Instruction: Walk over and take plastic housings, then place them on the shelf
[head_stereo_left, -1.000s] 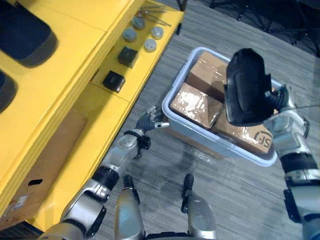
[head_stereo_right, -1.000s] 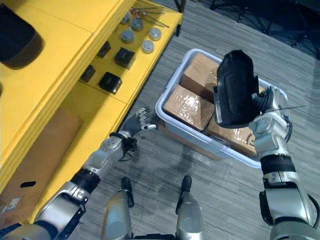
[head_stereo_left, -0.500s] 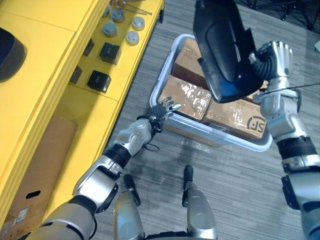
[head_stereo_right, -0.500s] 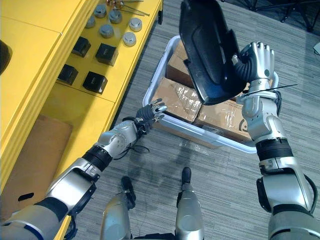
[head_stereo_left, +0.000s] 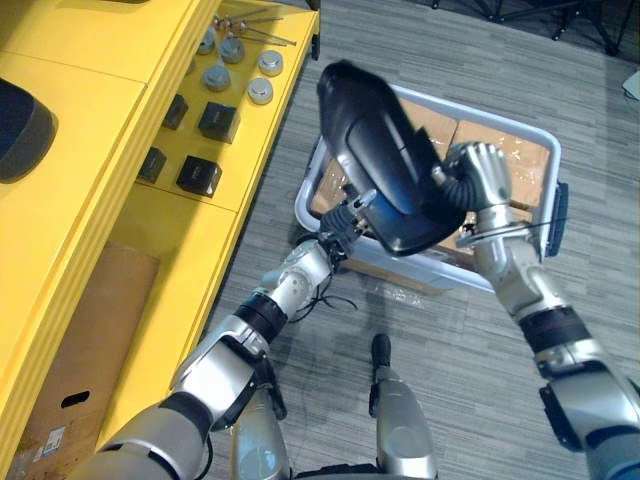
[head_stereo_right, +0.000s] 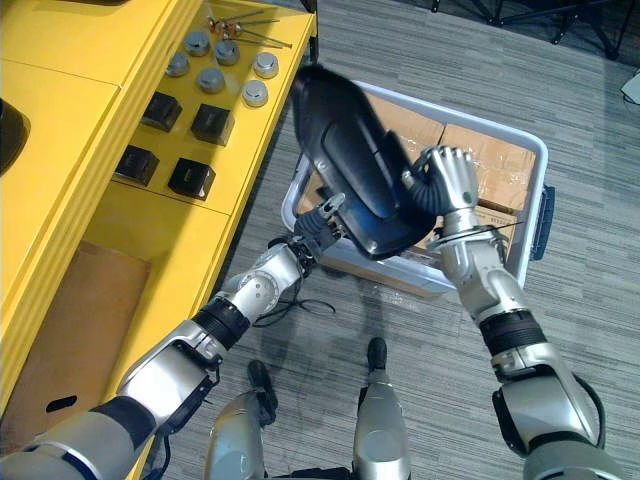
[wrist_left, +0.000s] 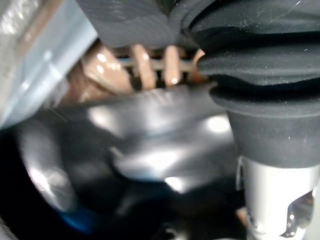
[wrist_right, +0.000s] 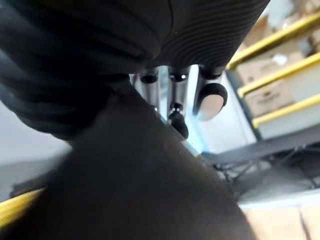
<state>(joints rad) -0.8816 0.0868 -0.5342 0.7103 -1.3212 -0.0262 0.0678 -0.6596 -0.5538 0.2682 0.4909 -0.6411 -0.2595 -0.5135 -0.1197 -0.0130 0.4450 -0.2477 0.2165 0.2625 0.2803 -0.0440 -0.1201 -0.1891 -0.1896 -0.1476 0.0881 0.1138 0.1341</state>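
The right hand (head_stereo_left: 478, 182) is curled round the black plastic housing (head_stereo_left: 375, 160), above the grey bin (head_stereo_left: 415, 270) of cardboard boxes (head_stereo_right: 490, 165). The left hand (head_stereo_right: 322, 224) is at the housing's lower edge; its fingers are open.

A factory-style storeroom: yellow shelving (head_stereo_right: 70, 110) with small metal parts (head_stereo_right: 255, 93), a grey bin (head_stereo_right: 538, 155) of cardboard boxes (head_stereo_right: 495, 165).

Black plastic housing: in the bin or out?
Out. The right hand grips the housing in the air above the bin.
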